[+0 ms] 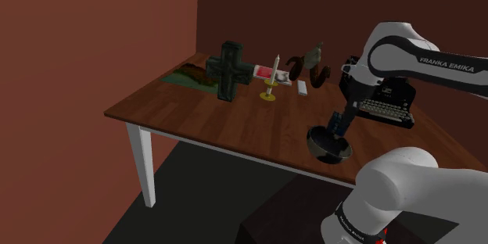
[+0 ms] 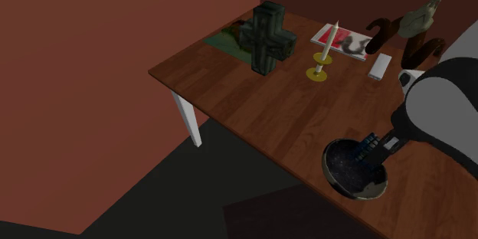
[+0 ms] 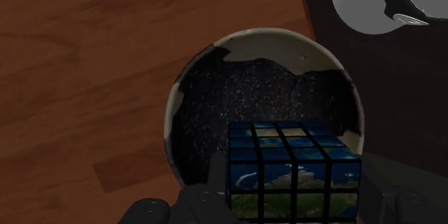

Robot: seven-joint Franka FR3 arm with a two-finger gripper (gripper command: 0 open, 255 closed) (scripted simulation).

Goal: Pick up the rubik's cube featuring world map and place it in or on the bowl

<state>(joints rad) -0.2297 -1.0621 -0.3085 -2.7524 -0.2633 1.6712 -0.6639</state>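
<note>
The white Franka arm's jaws clasp the world-map cube [image 3: 291, 176] directly above the hollow of the dark, speckled bowl [image 3: 251, 39], which stands near the desk [image 3: 108, 79] edge beside the robot's stand. Release appears to need only a short drop. Whether the cube already touches the bowl's floor is hidden beneath it.

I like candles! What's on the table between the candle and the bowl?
Nothing, just bare wooden table between the candle and the bowl, in the second exterior view.
</note>
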